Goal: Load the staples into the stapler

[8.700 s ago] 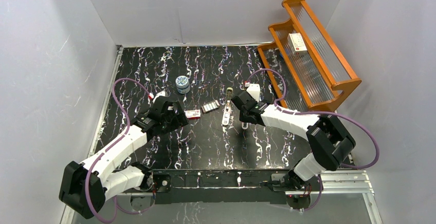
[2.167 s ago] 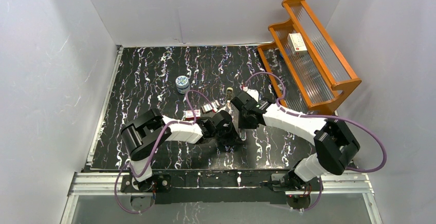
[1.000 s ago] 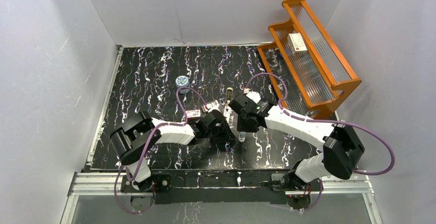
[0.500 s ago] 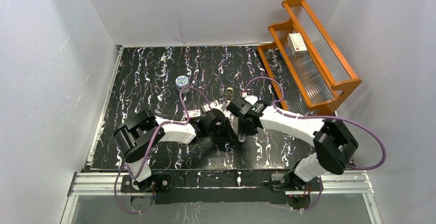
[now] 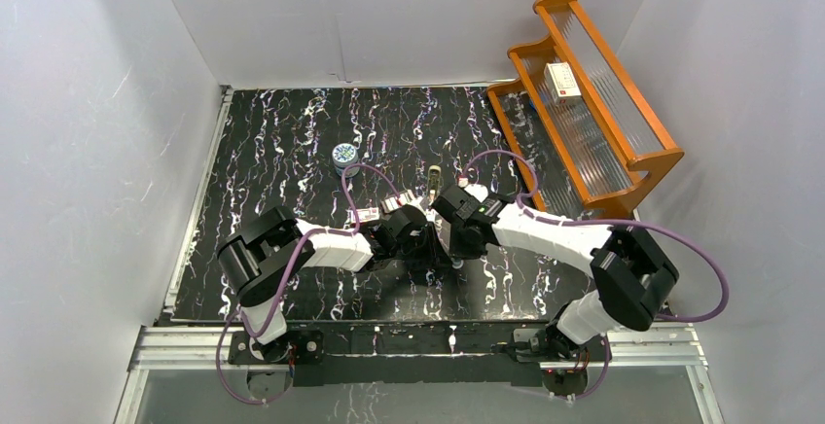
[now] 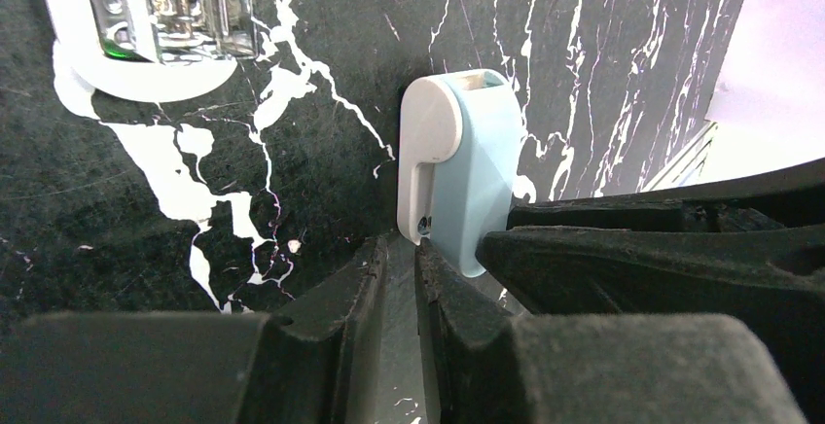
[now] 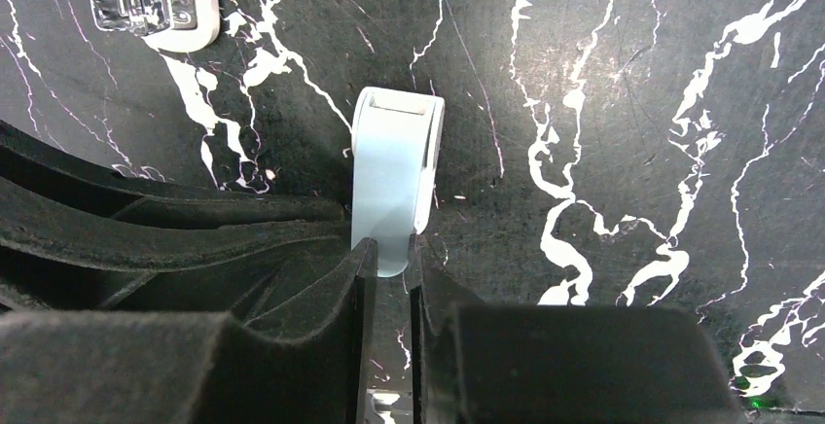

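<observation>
The right gripper [image 7: 387, 251] is closed on the near end of a short light blue plastic stapler [image 7: 394, 176] that lies flat on the black white-veined table [image 7: 623, 103], about midway between the side edges. The left gripper [image 6: 397, 254] sits just beside it, jaws narrowed to a thin slit at the stapler's white side piece. I cannot tell whether they nip it. The slim cream-beige stapler with a metal inner rail [image 6: 146, 16] lies apart from both, a little toward the far edge. The grey tray of staples [image 5: 392, 202] and its red-and-white cardboard sleeve [image 5: 364, 215] lie just left of it.
</observation>
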Motion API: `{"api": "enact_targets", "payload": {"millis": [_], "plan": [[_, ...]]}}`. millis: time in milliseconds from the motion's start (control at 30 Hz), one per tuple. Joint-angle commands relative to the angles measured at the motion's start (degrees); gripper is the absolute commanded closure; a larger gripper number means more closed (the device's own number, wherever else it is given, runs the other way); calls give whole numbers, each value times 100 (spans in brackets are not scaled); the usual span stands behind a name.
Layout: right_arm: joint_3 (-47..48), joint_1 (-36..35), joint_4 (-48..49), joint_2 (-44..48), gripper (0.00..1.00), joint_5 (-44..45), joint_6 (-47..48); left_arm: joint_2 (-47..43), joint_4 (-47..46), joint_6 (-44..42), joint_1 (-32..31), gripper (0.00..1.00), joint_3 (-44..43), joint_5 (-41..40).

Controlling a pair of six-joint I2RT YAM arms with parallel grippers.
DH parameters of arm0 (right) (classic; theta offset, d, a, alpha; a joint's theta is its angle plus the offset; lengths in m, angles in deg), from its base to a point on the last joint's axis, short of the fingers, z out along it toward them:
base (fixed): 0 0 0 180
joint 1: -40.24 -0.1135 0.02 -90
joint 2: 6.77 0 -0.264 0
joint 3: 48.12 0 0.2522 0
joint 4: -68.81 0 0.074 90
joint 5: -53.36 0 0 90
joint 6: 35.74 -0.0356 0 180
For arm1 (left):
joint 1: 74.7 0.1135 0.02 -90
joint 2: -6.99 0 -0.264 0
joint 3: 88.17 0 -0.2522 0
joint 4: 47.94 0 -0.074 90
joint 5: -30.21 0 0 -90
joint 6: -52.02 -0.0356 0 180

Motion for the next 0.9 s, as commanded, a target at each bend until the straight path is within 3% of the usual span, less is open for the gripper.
{"api": "enact_targets", "payload": {"millis": [0, 133, 233, 567, 867], "plan": [[-666, -13, 160, -468, 79, -256, -206, -138, 280, -105, 31, 83, 50, -316], [-735, -14, 238, -368, 85, -254, -272, -180, 307, -131, 42, 83, 82, -355], [-569, -3, 187, -263, 84, -180, -192, -167, 284, -125, 50, 83, 79, -328], [593, 64, -284, 84, 46, 340, 226, -174, 297, -99, 59, 83, 74, -343], [430, 64, -327, -172, 50, 162, 83, -76, 260, -82, 76, 82, 62, -218]]}}
